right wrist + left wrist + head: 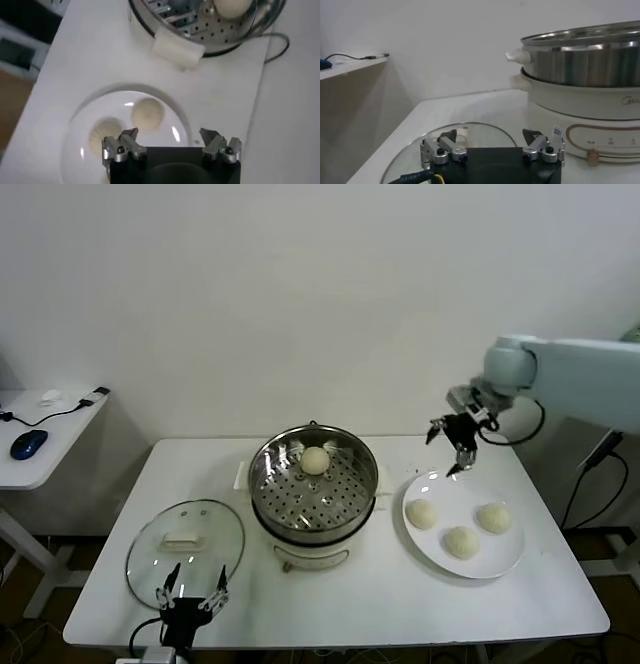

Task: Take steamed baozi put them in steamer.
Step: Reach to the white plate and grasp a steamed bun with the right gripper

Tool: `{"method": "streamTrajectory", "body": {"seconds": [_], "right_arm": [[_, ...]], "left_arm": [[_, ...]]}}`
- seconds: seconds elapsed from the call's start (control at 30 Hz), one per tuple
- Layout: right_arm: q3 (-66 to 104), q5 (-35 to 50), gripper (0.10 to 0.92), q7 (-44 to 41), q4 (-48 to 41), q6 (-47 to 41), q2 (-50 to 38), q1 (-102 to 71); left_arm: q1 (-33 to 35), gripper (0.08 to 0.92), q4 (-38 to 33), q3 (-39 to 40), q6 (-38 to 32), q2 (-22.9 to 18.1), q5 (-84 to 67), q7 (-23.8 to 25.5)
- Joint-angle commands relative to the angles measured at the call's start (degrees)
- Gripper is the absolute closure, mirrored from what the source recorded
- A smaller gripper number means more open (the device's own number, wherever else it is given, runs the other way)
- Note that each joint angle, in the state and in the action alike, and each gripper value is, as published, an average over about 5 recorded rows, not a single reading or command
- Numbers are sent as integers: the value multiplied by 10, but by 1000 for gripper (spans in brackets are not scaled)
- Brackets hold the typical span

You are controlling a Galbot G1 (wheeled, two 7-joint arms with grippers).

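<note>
The steel steamer (330, 502) stands mid-table with one steamed baozi (315, 461) on its perforated tray. Three more baozi (421, 513) (461, 542) (494, 517) lie on the white plate (500, 562) to its right. My right gripper (452, 448) hangs open and empty above the plate's far edge. In the right wrist view this gripper (169, 134) is over the plate (75, 125), with two baozi (147, 112) (102, 135) below and the steamer (175, 20) beyond. My left gripper (190, 596) stays open and empty at the table's front, over the near edge of the glass lid (185, 539).
The lid (470, 131) lies flat left of the steamer (585, 55). A side table (60, 434) with a blue mouse (28, 444) and cables stands at the far left. A black cable hangs from the right arm near the table's right edge.
</note>
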Motion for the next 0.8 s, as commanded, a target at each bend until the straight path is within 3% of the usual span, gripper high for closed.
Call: {"method": "streamTrajectory", "body": {"seconds": [0.03, 0.57, 0.8], "right_arm": [[41, 17, 203, 40, 12, -125, -38, -113], [156, -35, 212, 92, -131, -136, 55, -256], [163, -37, 325, 92, -132, -136, 60, -260]], "left_arm": [[3, 177, 1, 0, 1, -3, 2, 1], [10, 177, 9, -2, -8, -7, 5, -2], [14, 177, 6, 0, -9, -9, 7, -4]]}}
